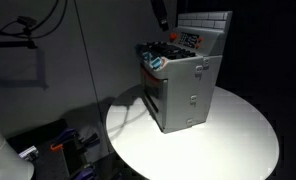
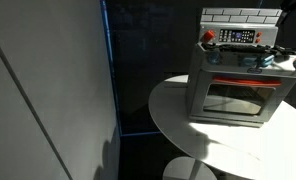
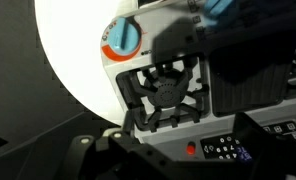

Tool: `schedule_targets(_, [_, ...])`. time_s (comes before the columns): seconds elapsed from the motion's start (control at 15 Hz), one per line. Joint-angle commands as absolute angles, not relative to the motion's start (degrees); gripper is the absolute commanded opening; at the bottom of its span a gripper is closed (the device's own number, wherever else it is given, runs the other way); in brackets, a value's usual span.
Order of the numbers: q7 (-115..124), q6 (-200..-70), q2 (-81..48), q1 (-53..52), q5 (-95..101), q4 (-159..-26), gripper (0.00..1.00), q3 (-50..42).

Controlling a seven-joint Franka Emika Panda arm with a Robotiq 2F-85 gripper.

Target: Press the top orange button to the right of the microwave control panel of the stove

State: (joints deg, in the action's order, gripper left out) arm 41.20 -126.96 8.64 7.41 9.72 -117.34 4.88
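1. Although the gripper (image 1: 162,14) shows as a dark shape near the top of an exterior view, its jaws are fully parted.
2. It hangs just above the rear of the stove (image 1: 183,85), beside the tiled back panel (image 1: 203,22); whether it touches anything cannot be told.
3. In the wrist view, dark gripper parts fill the lower edge. Just past them lies the control panel (image 3: 228,148) with rows of small keys, and a red button (image 3: 192,150) sits beside those keys.
4. Beyond the panel in that view sits a black burner grate (image 3: 168,95), and further on a round orange and blue knob (image 3: 121,38).
5. The stove stands upright on a round white table (image 1: 238,130), toward its back edge, in both exterior views.
6. Its oven door (image 2: 235,97) is closed, with a red strip above the window.
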Motion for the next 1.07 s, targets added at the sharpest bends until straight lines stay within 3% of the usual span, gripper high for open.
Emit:
schedule_targets(0.0, [44.8, -127.52, 3.17, 6.66, 12.55, -111.92, 1.0, 3.37])
schedule_targets(1.0, [50.97, -132.04, -7.46, 2.52, 17.33, -102.57, 1.0, -2.85])
